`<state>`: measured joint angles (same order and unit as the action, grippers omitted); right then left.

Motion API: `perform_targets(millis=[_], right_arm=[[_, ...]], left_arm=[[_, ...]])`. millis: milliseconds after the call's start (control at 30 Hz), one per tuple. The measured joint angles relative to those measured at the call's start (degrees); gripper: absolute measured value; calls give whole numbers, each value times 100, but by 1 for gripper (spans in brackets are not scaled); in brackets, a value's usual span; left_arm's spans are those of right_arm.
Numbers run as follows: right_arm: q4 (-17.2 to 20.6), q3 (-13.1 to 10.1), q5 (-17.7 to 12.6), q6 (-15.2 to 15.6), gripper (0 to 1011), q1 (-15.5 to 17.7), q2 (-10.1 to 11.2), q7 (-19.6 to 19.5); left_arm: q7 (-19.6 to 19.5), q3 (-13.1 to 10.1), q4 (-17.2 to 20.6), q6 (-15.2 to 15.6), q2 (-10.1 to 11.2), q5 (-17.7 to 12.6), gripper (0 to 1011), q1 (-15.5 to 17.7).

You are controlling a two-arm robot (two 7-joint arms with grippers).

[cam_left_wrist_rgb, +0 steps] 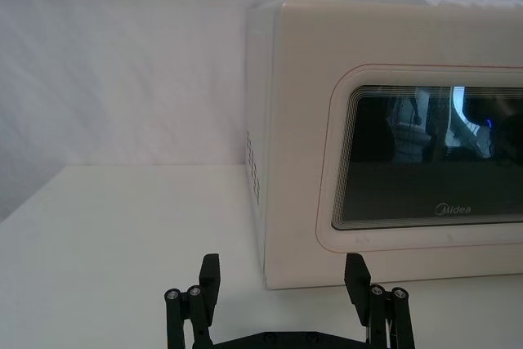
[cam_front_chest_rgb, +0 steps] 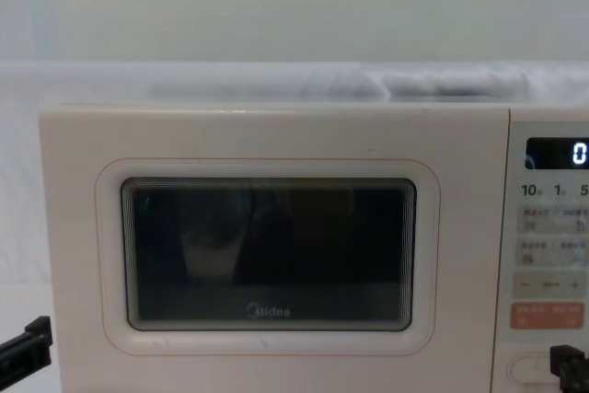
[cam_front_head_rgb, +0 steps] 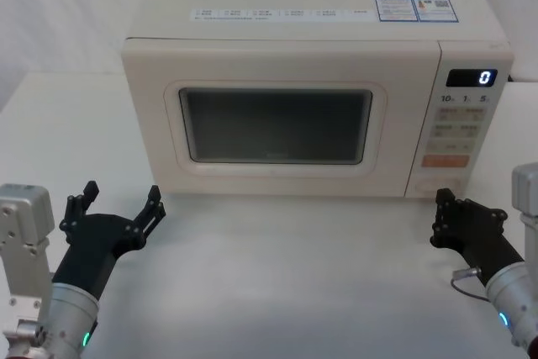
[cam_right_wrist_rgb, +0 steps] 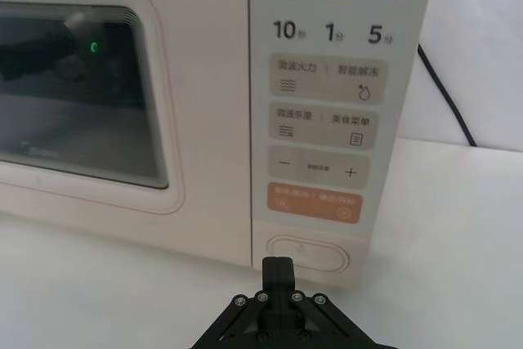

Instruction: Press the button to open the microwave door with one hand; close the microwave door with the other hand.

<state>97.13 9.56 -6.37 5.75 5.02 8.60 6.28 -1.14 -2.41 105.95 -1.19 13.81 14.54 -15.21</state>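
Observation:
The cream-white microwave door point(cam_front_head_rgb: 276, 126) with its dark window sits flush in the oven front, shut. The button point(cam_right_wrist_rgb: 308, 253), a pale pill-shaped key, lies at the bottom of the control panel and also appears in the chest view point(cam_front_chest_rgb: 526, 370). My right gripper point(cam_right_wrist_rgb: 278, 269) is shut, its joined tips pointing at the button from just in front of it; I cannot tell whether they touch. In the head view that right gripper point(cam_front_head_rgb: 443, 201) is by the oven's lower right corner. My left gripper point(cam_front_head_rgb: 119, 201) is open above the table, before the door's left edge point(cam_left_wrist_rgb: 294, 161), holding nothing.
The microwave stands on a white table point(cam_front_head_rgb: 294, 283) against a white backdrop. Above the button are an orange-red key point(cam_right_wrist_rgb: 315, 200), small grey-printed keys and a display point(cam_front_head_rgb: 471, 77) reading 0. A black cable point(cam_right_wrist_rgb: 445, 96) runs down beside the oven's right side.

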Motion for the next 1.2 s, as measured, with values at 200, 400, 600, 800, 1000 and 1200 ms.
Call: perform_targets(millis=[200,400,600,800,1000,1200], right_arm=[[-306,-17,-15,30,0,-213,-79,70],[-578,-8,-16,40,0,-410,-140,118],[-790,4,-13,38,0,-570,-186,134],[-977,-18,-11,-20,0,-686,-245,128],[-1108,-45,22,-142,0,-743,-310,56],[-1171,-62,54,-202,0,-774,-348,25]], left_arm=[[0,0,0,0,0,0,1001,0],[0,0,0,0,0,0,1001,0],[0,0,0,0,0,0,1001,0],[0,0,0,0,0,0,1001,0],[0,0,0,0,0,0,1001,0],[0,0,0,0,0,0,1001,0]])
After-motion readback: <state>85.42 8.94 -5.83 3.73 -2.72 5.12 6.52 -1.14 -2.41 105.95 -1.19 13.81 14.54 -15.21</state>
